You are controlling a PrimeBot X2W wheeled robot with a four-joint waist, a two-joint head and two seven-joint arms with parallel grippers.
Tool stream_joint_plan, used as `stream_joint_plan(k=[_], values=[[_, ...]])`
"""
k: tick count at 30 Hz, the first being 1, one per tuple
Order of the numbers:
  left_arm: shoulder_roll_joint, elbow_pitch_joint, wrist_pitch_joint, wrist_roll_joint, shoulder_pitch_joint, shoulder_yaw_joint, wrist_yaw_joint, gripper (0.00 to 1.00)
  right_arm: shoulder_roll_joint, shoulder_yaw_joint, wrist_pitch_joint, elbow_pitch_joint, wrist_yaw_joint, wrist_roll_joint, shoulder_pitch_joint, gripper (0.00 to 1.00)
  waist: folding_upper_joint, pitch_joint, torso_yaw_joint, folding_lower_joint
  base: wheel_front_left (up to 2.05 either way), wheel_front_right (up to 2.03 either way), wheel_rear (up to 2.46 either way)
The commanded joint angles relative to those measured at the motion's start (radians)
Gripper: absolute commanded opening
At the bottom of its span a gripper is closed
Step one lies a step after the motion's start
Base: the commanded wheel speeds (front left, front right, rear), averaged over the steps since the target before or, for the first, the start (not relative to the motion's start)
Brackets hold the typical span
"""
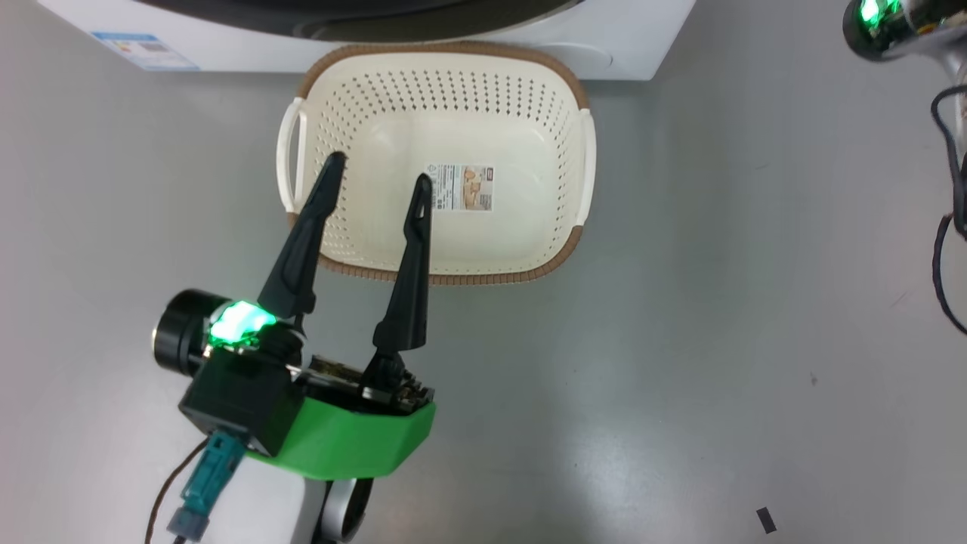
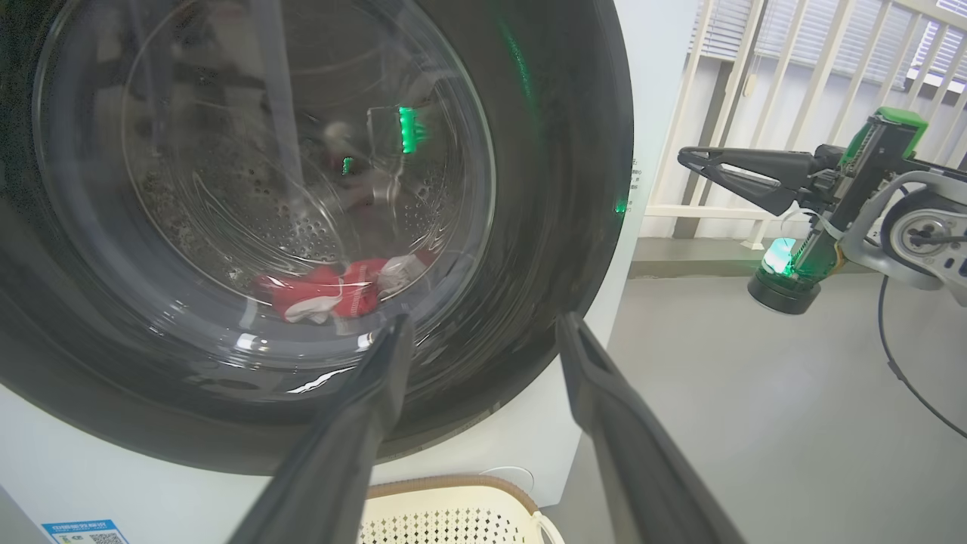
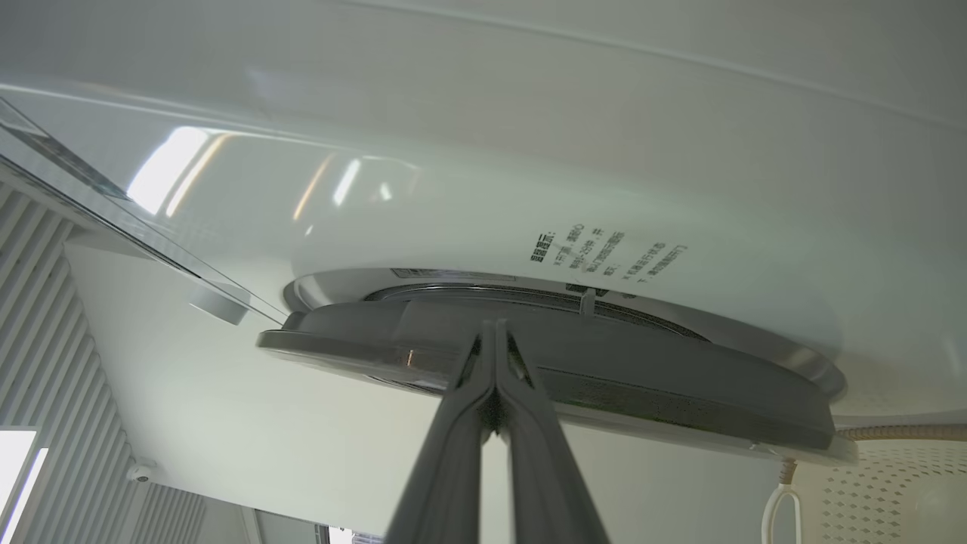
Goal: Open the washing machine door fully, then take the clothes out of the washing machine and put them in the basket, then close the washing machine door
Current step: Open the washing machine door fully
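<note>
A smooth grey floor (image 1: 718, 302) lies all around, shiny in places. A small flat black piece (image 1: 766, 520), maybe a bit of tape, lies on it in the head view's lower right corner. A white railing of thin upright bars (image 2: 710, 212) stands at the floor's far edge, with grey window blinds (image 2: 725, 30) behind it.

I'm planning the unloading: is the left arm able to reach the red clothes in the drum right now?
Probably not. The round black-rimmed glass washing machine door is only slightly ajar, standing between the open left tool and the red fabric clothes lying behind its glass.
</note>
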Motion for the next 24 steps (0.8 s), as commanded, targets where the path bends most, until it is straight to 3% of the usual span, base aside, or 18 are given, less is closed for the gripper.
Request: stream_joint_plan(k=[1, 24], values=[[0.013, -0.020, -0.005, 0.007, -0.012, 0.020, 0.007, 1.00, -0.001, 0.010, 0.015, -0.016, 0.001, 0.009, -0.026, 0.00, 0.0000, 0.024, 0.012, 0.0000, 0.00, 0.00, 0.00], [0.013, 0.000, -0.005, -0.016, -0.055, -0.031, 0.020, 1.00, -0.016, 0.059, 0.094, 0.031, 0.001, 0.013, -0.179, 0.00, 0.0000, 0.092, 0.078, 0.0000, 0.00, 0.00, 0.00]])
